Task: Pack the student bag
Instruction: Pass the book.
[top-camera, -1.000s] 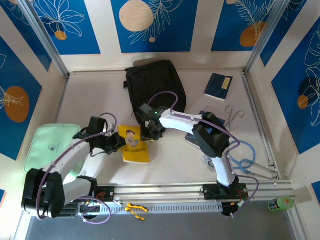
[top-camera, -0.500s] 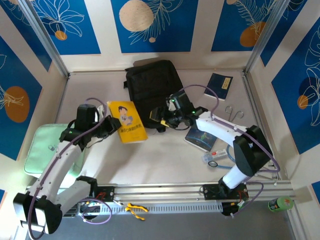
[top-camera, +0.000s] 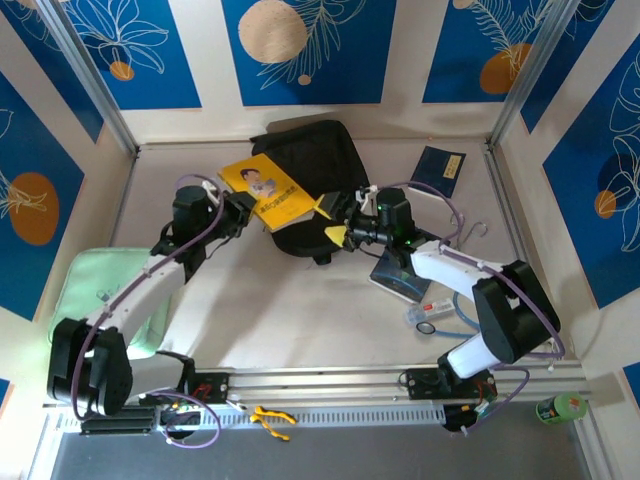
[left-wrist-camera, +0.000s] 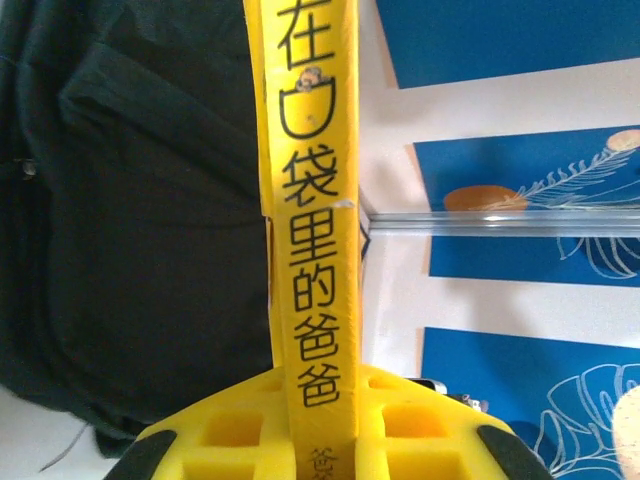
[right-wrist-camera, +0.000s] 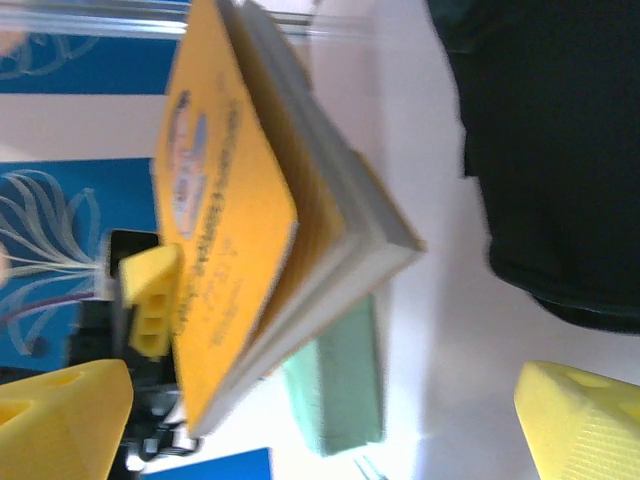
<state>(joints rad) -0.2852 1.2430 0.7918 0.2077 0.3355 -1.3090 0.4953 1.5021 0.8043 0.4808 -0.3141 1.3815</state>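
Observation:
The student bag (top-camera: 312, 165) is a black fabric backpack lying flat at the back middle of the table. My left gripper (top-camera: 247, 207) is shut on the spine edge of a yellow book (top-camera: 272, 190), which hangs tilted over the bag's left edge. In the left wrist view the book's spine (left-wrist-camera: 310, 250) rises from between the yellow fingers (left-wrist-camera: 225, 430), with the bag (left-wrist-camera: 130, 230) behind it. My right gripper (top-camera: 330, 220) stands open at the bag's front edge, holding nothing. Its wrist view shows the yellow book (right-wrist-camera: 230, 230) ahead of the wide-apart fingertips (right-wrist-camera: 60, 410) and the bag (right-wrist-camera: 560, 150) to the right.
A dark blue book (top-camera: 438, 172) lies at the back right. Another book (top-camera: 398, 277) sits under the right arm, with scissors (top-camera: 468, 225), a blue cable (top-camera: 482, 322) and a small white tube (top-camera: 432, 305) near it. A pale green pad (top-camera: 95, 290) lies at the left.
The left arm has lifted the yellow book from the table's middle and carried it back to the bag's left edge. The right gripper has opened wide and swung right to the bag's front.

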